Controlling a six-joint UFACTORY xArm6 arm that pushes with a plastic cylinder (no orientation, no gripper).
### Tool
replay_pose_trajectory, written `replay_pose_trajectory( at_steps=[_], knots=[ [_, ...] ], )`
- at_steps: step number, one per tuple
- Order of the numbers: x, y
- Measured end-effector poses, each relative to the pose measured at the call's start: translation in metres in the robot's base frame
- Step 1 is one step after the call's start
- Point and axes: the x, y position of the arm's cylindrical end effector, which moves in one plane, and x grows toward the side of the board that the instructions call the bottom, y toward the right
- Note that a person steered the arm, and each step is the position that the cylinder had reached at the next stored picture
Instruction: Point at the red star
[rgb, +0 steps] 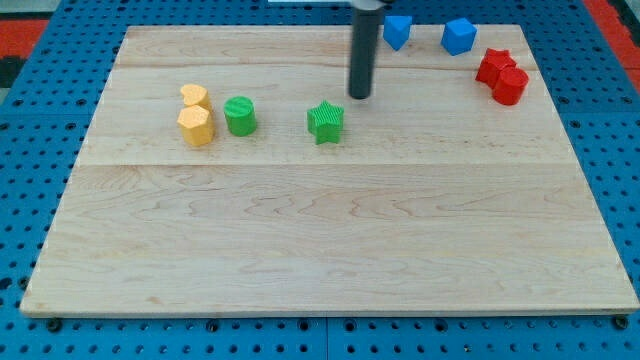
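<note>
The red star lies near the board's top right corner, touching a red cylinder-like block just below and right of it. My tip stands at the upper middle of the board, well left of the red star. It is just above and right of the green star, a small gap apart.
Two blue blocks sit at the top edge, right of the rod. A green cylinder, a yellow hexagon and a yellow heart cluster at the left. The wooden board lies on a blue pegboard.
</note>
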Motion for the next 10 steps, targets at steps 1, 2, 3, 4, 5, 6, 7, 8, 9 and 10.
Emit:
replay_pose_trajectory(
  at_steps=[1, 2, 3, 4, 5, 6, 7, 8, 9, 10],
  knots=[
    [-0.024, -0.015],
    [-0.024, -0.017],
    [-0.024, -0.017],
    [-0.024, -0.017],
    [-0.008, -0.002],
    [0.004, 0.002],
    [0.004, 0.010],
    [-0.004, 0.036],
    [-0.015, 0.100],
    [-0.018, 0.107]
  ],
)
